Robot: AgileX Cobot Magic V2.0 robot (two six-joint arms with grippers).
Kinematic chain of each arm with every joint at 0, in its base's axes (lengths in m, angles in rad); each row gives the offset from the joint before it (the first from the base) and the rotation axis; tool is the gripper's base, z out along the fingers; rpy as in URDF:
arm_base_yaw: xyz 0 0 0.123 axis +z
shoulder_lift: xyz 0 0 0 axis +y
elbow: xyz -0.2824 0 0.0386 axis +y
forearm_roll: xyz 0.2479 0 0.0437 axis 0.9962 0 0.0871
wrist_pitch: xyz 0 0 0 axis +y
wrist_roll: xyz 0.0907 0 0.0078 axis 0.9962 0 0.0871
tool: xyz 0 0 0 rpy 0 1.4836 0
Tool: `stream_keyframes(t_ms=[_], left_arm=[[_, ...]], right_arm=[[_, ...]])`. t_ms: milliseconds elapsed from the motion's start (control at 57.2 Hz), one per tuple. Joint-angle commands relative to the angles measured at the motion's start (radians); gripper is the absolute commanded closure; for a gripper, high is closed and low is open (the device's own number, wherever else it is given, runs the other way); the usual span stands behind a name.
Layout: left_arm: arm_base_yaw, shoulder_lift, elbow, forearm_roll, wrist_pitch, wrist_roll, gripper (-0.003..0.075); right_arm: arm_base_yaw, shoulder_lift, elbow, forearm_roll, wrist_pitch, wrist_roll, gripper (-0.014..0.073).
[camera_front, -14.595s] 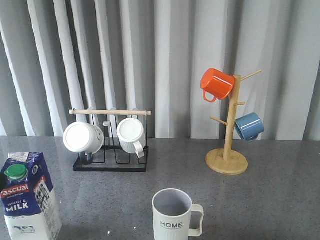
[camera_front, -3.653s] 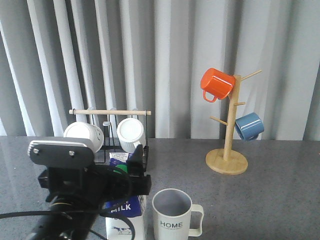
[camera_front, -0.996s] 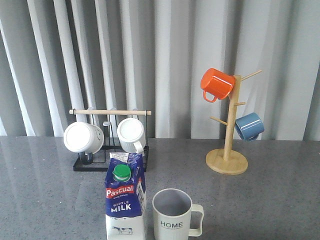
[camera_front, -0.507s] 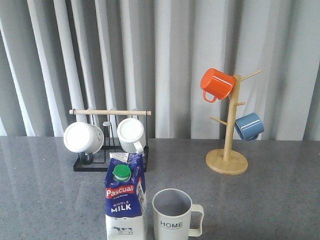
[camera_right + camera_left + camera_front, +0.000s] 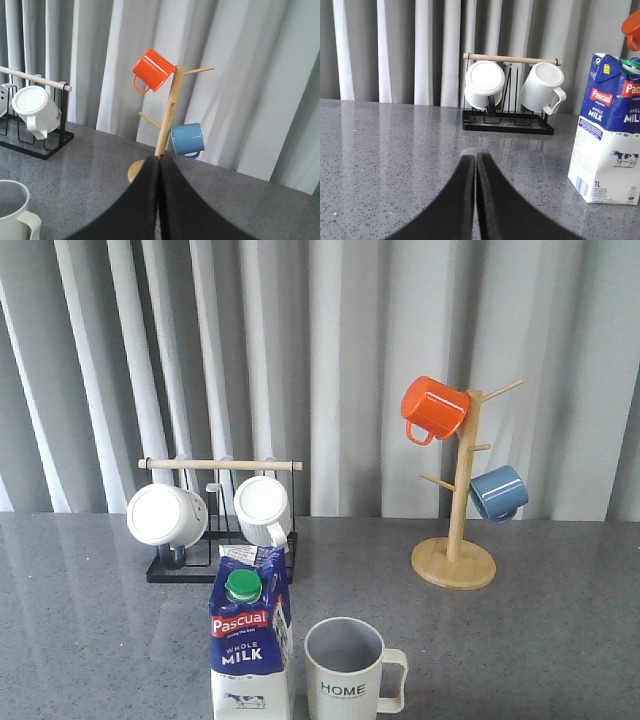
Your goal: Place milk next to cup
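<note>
Table [image 5: 520, 640]: grey speckled stone, fills the lower third of the front frame.

Rack [image 5: 220, 565]: black wire, wooden bar, left of centre; holds two white mugs.

Mug tree [image 5: 455, 560]: wooden, right of centre; orange mug at top, blue mug lower right.

Milk [image 5: 250, 645]: upright at bottom centre-left of the front frame, free of any grip, cap and label facing the camera.

Cup [image 5: 348, 665]: upright at bottom centre, just right of the milk, handle pointing right. A narrow gap appears to separate the two; contact cannot be ruled out.

Left gripper [image 5: 472, 165]: fingers pressed together, holding nothing; milk sits at the right edge of its wrist frame, well apart.

Right gripper [image 5: 159, 167]: fingers pressed together, holding nothing.

Task status: the milk stands beside the cup, so placement looks complete; nothing appears left to do.
</note>
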Motion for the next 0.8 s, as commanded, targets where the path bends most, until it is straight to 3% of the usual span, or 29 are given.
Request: stream_keyframes(t_ms=[0, 612, 717, 787], left_arm=[[-0.002, -0.01, -0.016, 0.002, -0.075, -0.008, 0.0727], [-0.002, -0.01, -0.016, 0.002, -0.075, -0.008, 0.0727], [-0.002, -0.01, -0.016, 0.002, -0.075, -0.008, 0.0727], [-0.002, -0.01, -0.016, 0.002, -0.075, -0.008, 0.0727]], right_arm=[[-0.004, 0.005, -0.028, 0.005, -0.051, 0.004, 0.0599], [-0.004, 0.003, -0.028, -0.012, -0.053, 0.014, 0.0599], [-0.004, -0.019, -0.028, -0.139, -0.052, 0.141, 0.0599], [-0.004, -0.036, -0.028, -0.29, -0.052, 0.34, 0.0599]])
